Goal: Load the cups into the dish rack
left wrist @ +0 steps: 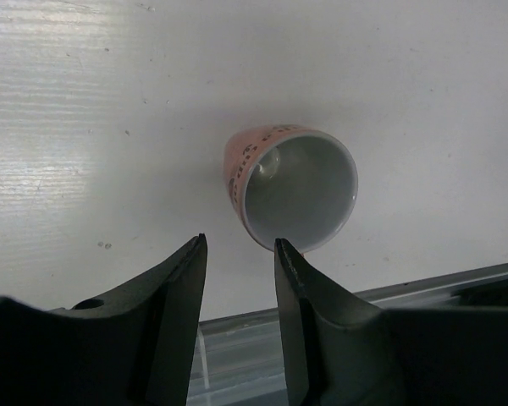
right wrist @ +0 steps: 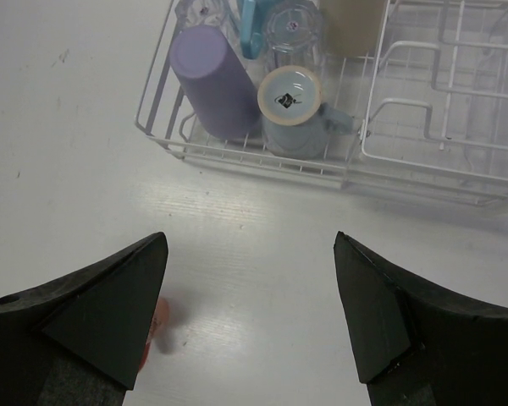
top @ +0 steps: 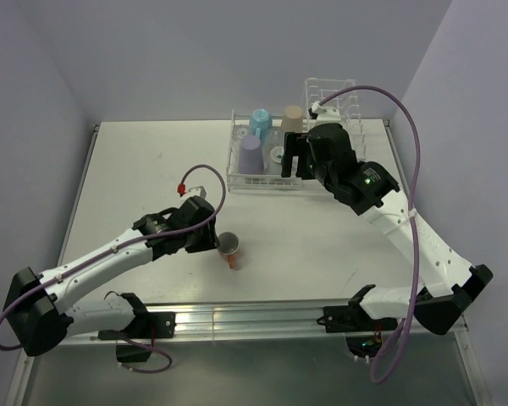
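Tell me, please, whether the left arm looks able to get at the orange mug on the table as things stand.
Probably yes. The orange mug sits alone on the table just ahead of the left arm, whose jaws are part open with nothing between; they may need to widen.

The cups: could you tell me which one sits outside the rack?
The orange mug, on the table by the left gripper; the rest sit in the rack.
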Controlling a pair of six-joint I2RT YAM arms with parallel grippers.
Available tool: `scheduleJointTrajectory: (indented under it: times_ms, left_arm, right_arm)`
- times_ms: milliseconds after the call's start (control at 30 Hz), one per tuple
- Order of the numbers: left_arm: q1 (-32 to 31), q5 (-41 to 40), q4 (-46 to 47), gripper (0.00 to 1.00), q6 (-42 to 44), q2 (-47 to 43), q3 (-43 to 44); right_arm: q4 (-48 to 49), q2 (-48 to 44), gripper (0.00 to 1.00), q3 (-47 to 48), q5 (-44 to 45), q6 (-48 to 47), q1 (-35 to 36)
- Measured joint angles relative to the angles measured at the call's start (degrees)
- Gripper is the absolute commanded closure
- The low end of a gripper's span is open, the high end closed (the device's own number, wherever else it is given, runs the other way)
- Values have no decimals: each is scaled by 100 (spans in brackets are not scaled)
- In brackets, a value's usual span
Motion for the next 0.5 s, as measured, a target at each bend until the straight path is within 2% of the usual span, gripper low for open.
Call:
scheduleJointTrajectory:
  times_ms: [333,500]
  left_arm:
    - [-66,-170,282,56,-101,533,-28]
    - [-70,-221,433,59,-114,793,-28]
  right_arm:
    - [81,-284,13,-157,-7,2,0]
    - [79,-295,13,-212,-39,2,4]
